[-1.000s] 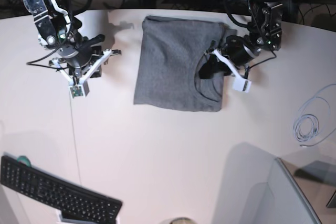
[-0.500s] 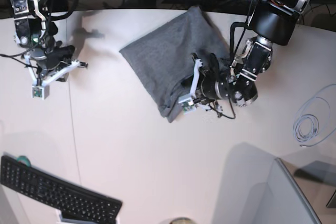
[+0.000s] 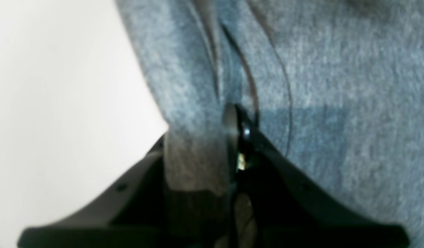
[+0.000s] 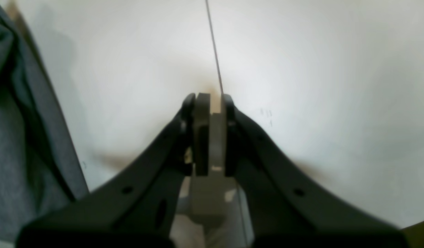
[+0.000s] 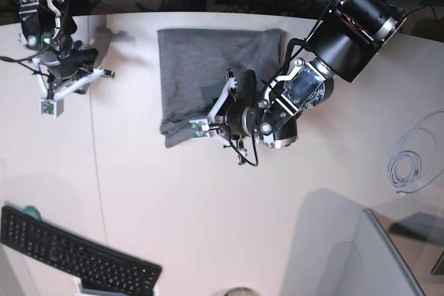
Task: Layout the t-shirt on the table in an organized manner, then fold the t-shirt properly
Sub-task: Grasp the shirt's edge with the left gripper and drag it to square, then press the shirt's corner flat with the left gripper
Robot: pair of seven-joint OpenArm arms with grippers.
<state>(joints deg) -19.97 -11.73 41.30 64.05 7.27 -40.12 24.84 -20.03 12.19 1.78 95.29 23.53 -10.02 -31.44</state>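
Folded heather-grey t-shirt (image 5: 208, 67) — left gripper (image 3: 232, 117) pinches its edge — right gripper (image 4: 209, 100) closed, empty

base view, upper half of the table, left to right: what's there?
right gripper → t-shirt → left gripper, shut on the shirt's near edge → coiled white cable, all on the table.

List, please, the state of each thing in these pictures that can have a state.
heather-grey cotton t-shirt: folded, lying on the table, one edge pinched.
left gripper: shut on the t-shirt's edge.
right gripper: shut, empty, apart from the t-shirt.
large white table: carries the t-shirt.
black keyboard: untouched at the near corner.
pale coiled cable: lying loose.
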